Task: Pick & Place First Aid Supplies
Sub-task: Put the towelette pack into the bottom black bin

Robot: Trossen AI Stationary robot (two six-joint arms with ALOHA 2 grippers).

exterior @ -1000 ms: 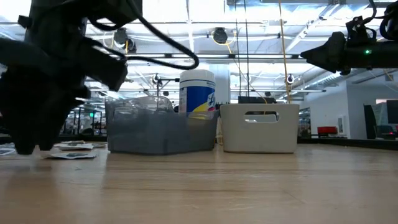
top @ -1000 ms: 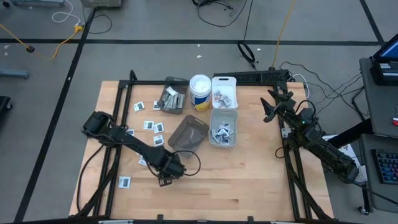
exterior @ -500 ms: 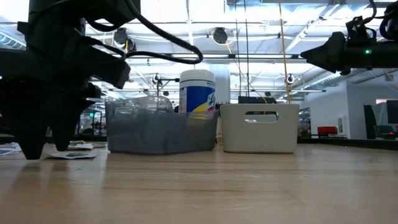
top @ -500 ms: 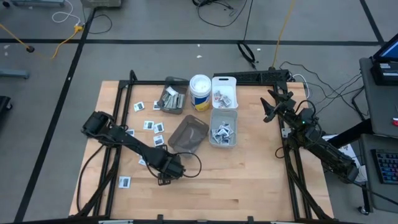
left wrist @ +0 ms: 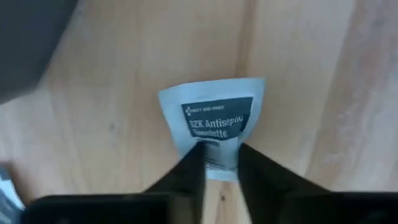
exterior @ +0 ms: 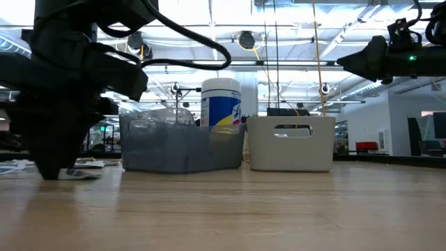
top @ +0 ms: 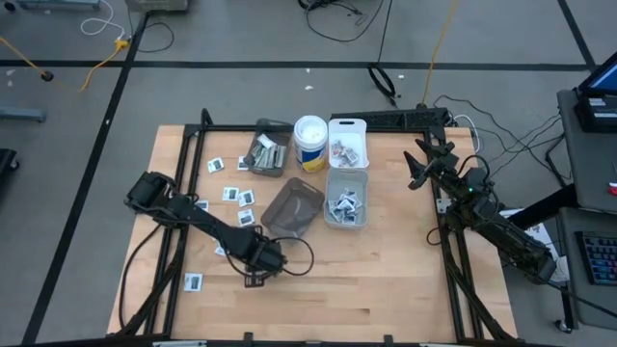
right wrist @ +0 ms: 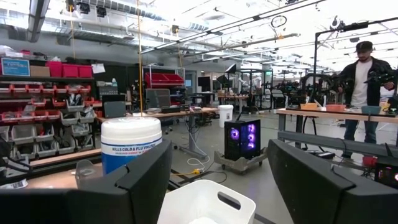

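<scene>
Pale wood tabletop carries everything. High view: left gripper is down at the near-centre of the table, with its fingertips against the wood. Loose white packets lie scattered to the left of the smoky bin, with one more alone near the left edge. Behind stand the white tub, a white bin, a clear bin and a grey bin holding sorted supplies. Right gripper waits raised at the right side, well apart from the bins

Low view: the left arm's dark mass comes down to the table surface; a flat packet edge shows just beside it

Left wrist view: the two dark fingers are nearly pressed together, pinching the near edge of the antiseptic packet, which lies flat on the wood

Right wrist view: the right fingers stand spread wide, nothing between them

Judgement: the packet looks thin, light, flexible and probably slick-coated. An edge pinch is the only practical hold; it may slide or flop when lifted, so the grip should sit deep on the sealed margin
</scene>
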